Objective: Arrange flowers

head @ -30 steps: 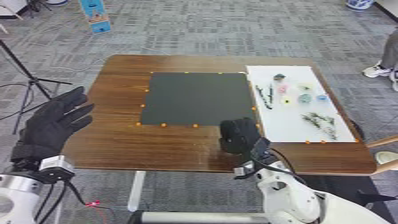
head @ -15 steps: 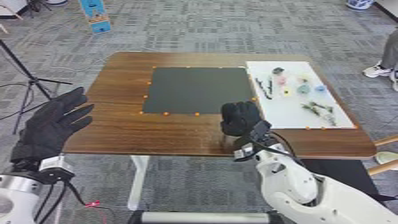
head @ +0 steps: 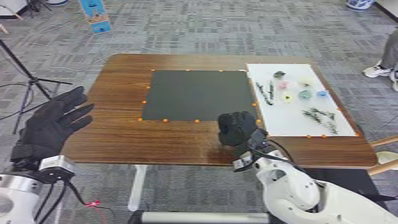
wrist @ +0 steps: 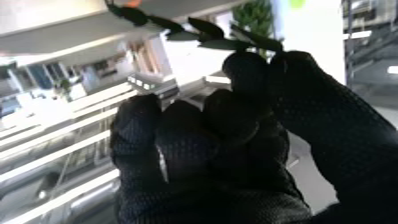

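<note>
A: What is the left robot hand [head: 53, 125] doing?
B: It's hanging beside the tabletop [head: 98, 130], at the left, its fingers spreading apart and holding nothing.
A: And the right robot hand [head: 235, 131]?
B: That one is hovering over the near part of the tabletop, between the dark mat [head: 198, 95] and the white sheet's [head: 298, 128] near left corner. In the dim wrist view, its thumb and a fingertip seem to be pinching a dark leafy sprig [wrist: 209, 30].
A: Where are the flowers lying?
B: They're lying on the white sheet, on the right of the tabletop. The pink flower [head: 284, 85] is sitting beyond the yellow flower [head: 287, 98]; the teal flower [head: 306, 94] is resting just left of the blue flower [head: 322, 93].
A: Any foliage?
B: Two dark stems [head: 271, 90] are lying along the sheet's left side, and green sprigs [head: 313, 116] are lying nearer the robot.
</note>
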### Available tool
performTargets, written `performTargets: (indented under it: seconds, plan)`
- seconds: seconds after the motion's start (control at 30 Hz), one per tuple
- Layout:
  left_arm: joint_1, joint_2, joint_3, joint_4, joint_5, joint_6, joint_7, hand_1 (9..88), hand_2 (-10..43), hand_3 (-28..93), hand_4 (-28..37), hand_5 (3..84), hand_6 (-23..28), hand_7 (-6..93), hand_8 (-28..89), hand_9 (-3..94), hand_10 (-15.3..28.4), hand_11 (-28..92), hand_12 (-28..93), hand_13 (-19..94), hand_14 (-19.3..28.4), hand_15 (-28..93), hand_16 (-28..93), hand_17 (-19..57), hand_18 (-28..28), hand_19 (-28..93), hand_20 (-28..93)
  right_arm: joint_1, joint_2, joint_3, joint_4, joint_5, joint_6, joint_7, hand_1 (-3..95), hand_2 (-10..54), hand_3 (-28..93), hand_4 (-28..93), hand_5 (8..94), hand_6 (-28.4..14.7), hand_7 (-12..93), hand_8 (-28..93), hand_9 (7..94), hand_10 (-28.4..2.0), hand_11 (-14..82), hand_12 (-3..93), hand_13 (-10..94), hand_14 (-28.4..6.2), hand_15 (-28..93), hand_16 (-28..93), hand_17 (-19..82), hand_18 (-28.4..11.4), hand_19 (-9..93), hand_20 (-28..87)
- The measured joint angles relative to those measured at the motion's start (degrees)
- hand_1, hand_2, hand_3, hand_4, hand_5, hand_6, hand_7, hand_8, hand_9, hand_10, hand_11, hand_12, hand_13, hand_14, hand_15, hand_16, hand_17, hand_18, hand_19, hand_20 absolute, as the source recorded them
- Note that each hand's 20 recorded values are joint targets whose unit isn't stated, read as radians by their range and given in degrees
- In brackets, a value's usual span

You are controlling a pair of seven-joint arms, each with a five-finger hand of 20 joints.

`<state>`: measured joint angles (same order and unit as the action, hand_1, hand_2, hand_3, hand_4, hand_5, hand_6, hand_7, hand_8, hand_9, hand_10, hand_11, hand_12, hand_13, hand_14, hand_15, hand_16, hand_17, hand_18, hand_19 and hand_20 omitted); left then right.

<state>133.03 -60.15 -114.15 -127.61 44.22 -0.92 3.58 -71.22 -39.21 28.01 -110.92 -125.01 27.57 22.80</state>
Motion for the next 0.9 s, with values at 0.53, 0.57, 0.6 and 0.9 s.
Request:
performTargets:
  seconds: [0.53, 0.57, 0.6, 0.9]
  plan:
    - [0.7, 0.00, -0.16, -0.05, 0.00, 0.00, 0.17, 23.6, -4.5, 72, -28.3, 26.8, 2.8, 22.2, -11, 23.8, 10.8, 23, 14, 22, 12.7, 26, 1, -12.1, 21.3, 41, 8, 7.7, 5.8, 4.9, -2.7, 4.6, -0.7, -2.0, 39.9, -9.5, 85, -7, 64.5, 0.1, 59, 30, 72.6, -10.3, 59.4, 70.1, 66, -11.1, 83, 46, 32, -21.4, 84, 51]
    - [0.7, 0.01, -0.15, -0.03, 0.00, 0.00, 0.16, 23.6, -4.5, 72, -28.3, 26.8, 2.8, 22.2, -11, 23.8, 10.7, 23, 14, 22, 12.8, 26, 1, -12.1, 21.4, 41, 8, 8.0, 5.6, 4.7, -2.6, 4.7, -0.6, -2.0, 39.9, -9.5, 85, -7, 64.5, 0.2, 59, 30, 72.6, -10.3, 59.4, 70.1, 66, -11.1, 83, 46, 32, -21.4, 84, 51]
    - [0.7, 0.06, -0.12, -0.02, 0.00, 0.00, 0.15, 23.5, -4.5, 72, -28.3, 26.8, 2.8, 22.2, -11, 23.8, 10.7, 23, 14, 22, 12.8, 26, 1, -12.1, 21.4, 41, 8, 8.5, 5.4, 4.3, -2.5, 4.7, -0.6, -2.0, 39.9, -9.5, 85, -7, 64.5, 0.1, 59, 30, 72.6, -10.3, 59.4, 70.1, 66, -11.2, 83, 46, 32, -21.5, 84, 51]
    - [0.3, 0.15, 0.37, 0.07, 0.00, 0.02, 0.13, 23.5, -4.5, 72, -28.3, 26.8, 2.8, 22.2, -11, 23.9, 10.7, 23, 14, 22, 12.8, 26, 1, -12.1, 21.4, 41, 8, 17.8, -3.2, -5.6, 5.6, 4.9, -0.2, -2.3, 40.0, -9.5, 85, -7, 64.6, 0.2, 59, 30, 72.6, -10.3, 59.5, 70.0, 66, -11.1, 83, 46, 32, -21.4, 84, 51]
